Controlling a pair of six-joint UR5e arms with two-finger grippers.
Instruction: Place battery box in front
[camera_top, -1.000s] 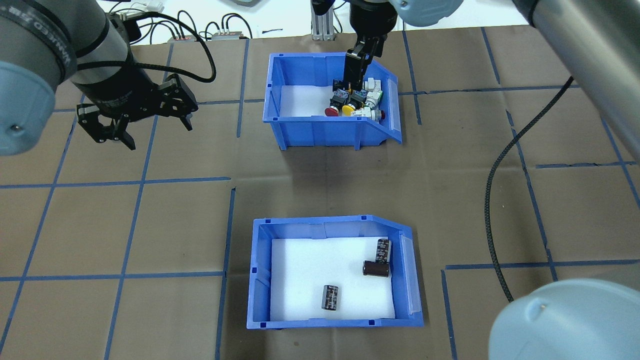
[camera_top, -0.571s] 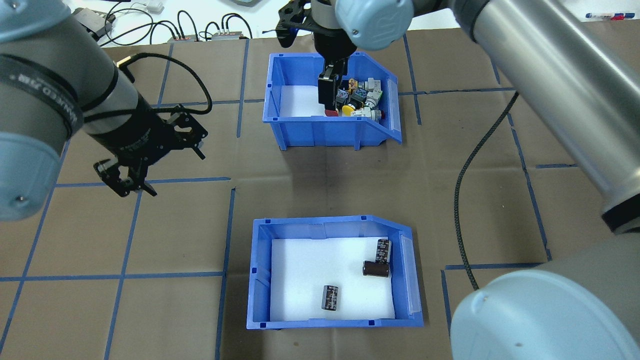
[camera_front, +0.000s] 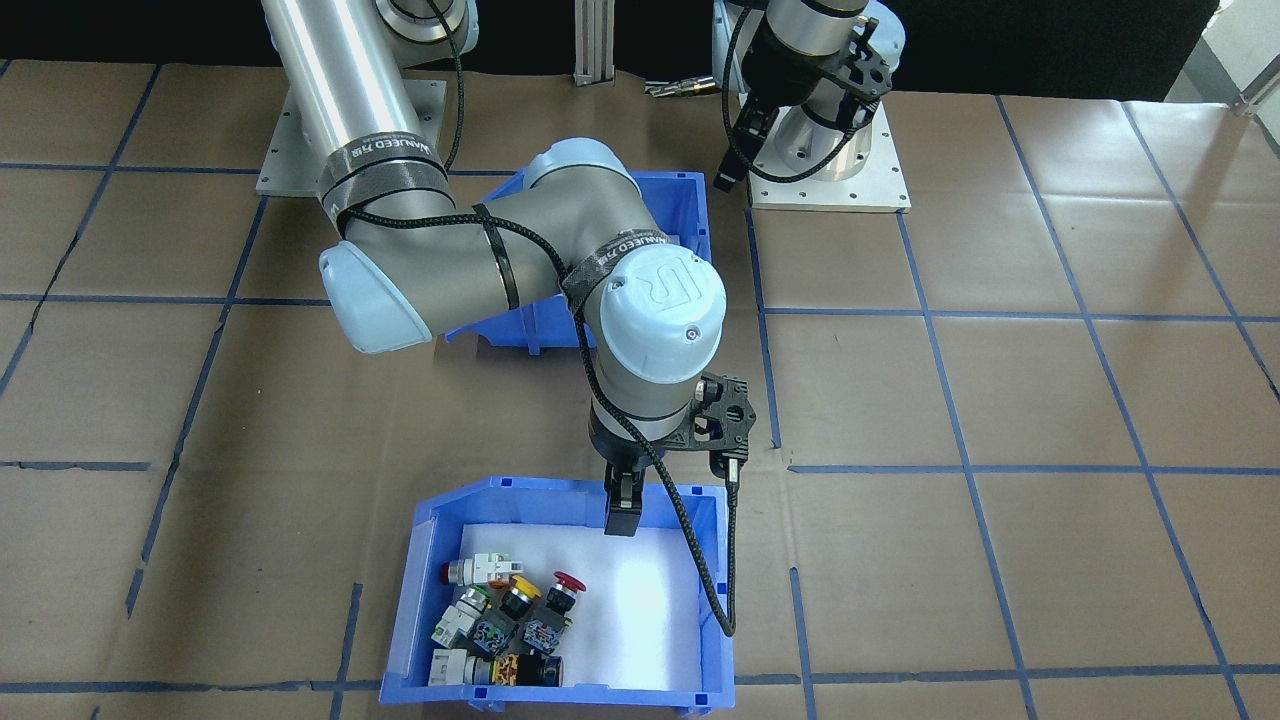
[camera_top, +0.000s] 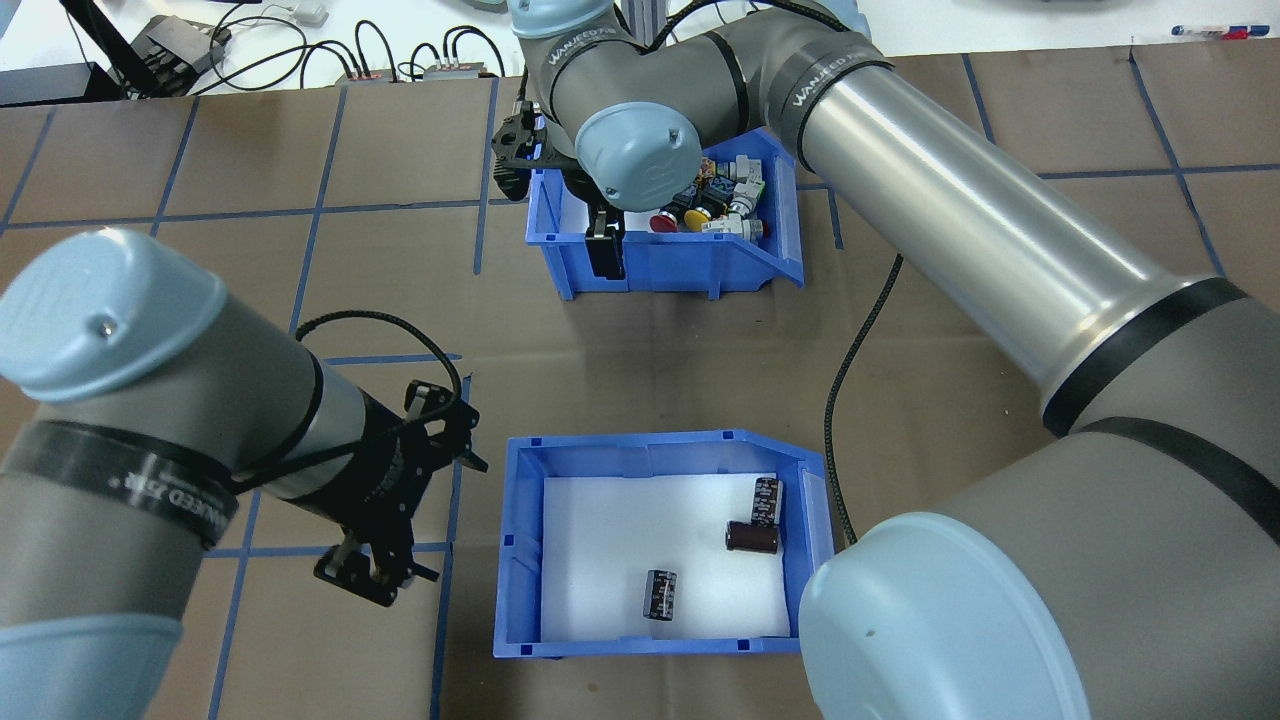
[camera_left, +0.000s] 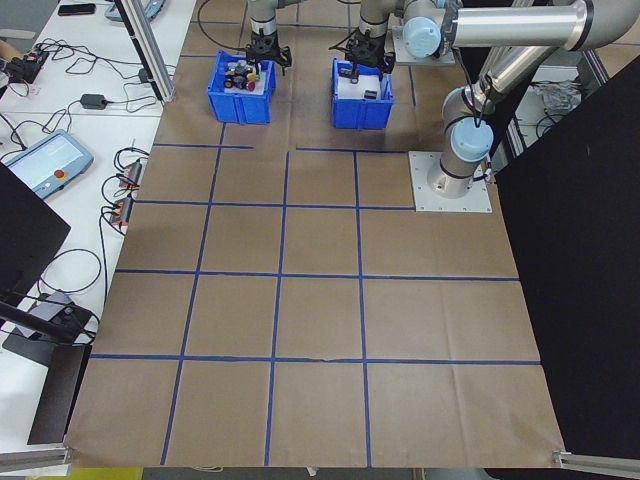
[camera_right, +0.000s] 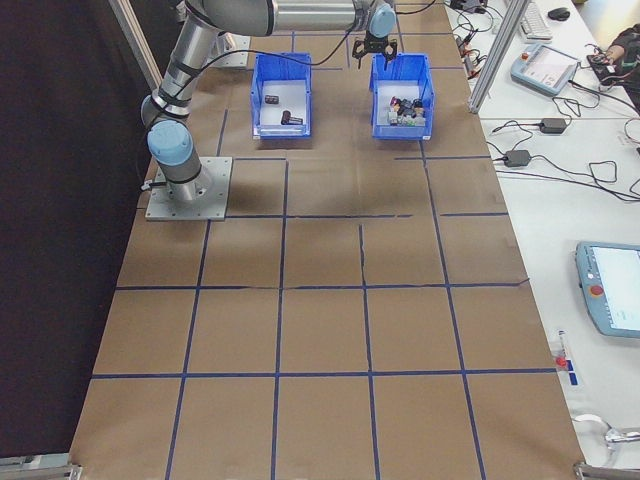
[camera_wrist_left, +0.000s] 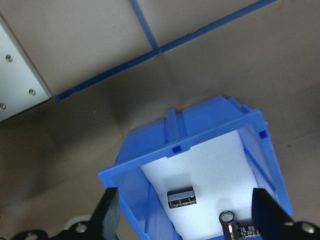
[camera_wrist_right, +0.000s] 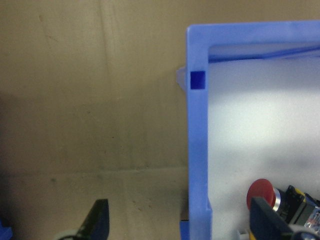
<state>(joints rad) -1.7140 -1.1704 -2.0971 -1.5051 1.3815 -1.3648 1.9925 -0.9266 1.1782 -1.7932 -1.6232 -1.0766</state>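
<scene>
The battery box (camera_top: 520, 545) is the blue bin with a white liner nearest my base; three dark cells (camera_top: 752, 537) lie in it. In the front-facing view the right arm hides most of the battery box (camera_front: 690, 200). My left gripper (camera_top: 420, 518) hangs open just left of that bin, and in the left wrist view the left gripper (camera_wrist_left: 189, 220) looks down on the bin's corner (camera_wrist_left: 175, 150). My right gripper (camera_front: 672, 495) is open at the farther switch bin (camera_top: 680, 265). In the right wrist view the right gripper (camera_wrist_right: 180, 222) has that bin's near wall (camera_wrist_right: 197, 150) between its fingers.
Colourful push-button switches (camera_front: 505, 620) are piled in one half of the switch bin. My right arm's long forearm (camera_top: 960, 230) stretches above the table's right half, with a black cable (camera_top: 850, 370) hanging from it. Cables and small boxes (camera_top: 400, 60) lie beyond the far edge.
My left gripper has come back toward my base, to beside the battery box. My right gripper has shifted from above the switches to the switch bin's near wall.
</scene>
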